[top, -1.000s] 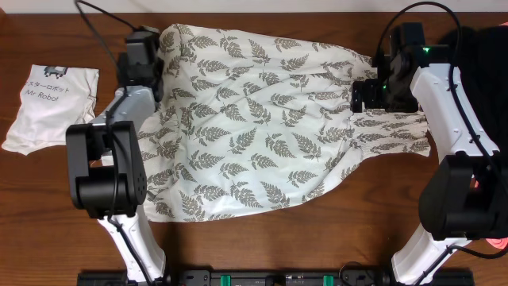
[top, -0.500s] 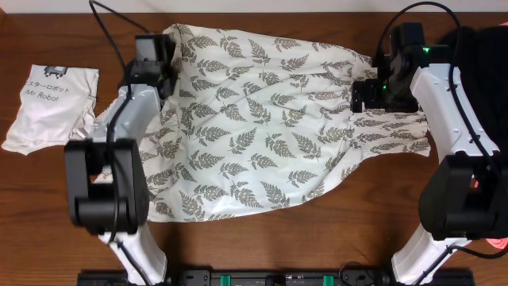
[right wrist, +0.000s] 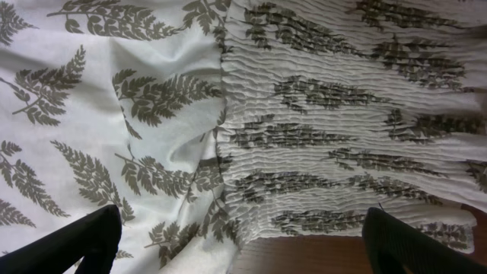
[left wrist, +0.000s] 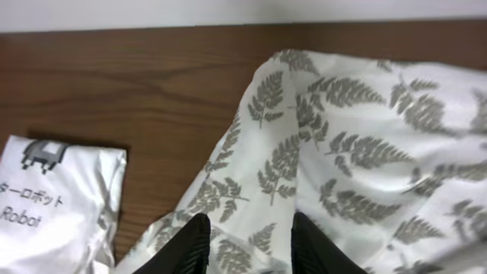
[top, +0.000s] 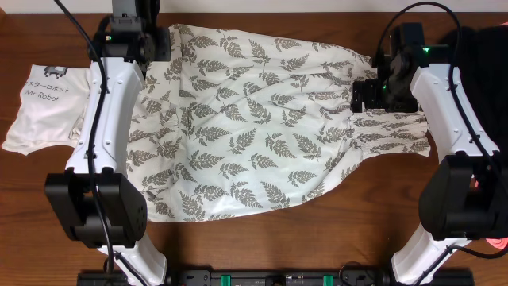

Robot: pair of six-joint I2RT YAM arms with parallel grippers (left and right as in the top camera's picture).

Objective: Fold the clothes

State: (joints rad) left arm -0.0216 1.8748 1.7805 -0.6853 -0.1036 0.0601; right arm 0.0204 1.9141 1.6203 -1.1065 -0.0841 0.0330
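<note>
Thin white cloth printed with grey ferns, the clothes lie spread and creased beneath both tools, likely laid out for a fold. The left gripper, part open and empty, hangs over a loose corner. The right gripper, wide open and empty, hangs over the ribbed, gathered band.

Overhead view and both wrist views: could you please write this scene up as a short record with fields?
clothes: fern-print garment, spread out and wrinkled, not yet folded
left gripper: open, over the garment's far left corner, holding nothing
right gripper: open wide, over the smocked end, holding nothing
other items: white Mr Robot shirt left of the garment; black garment at the right edge
surface: wooden table
</note>
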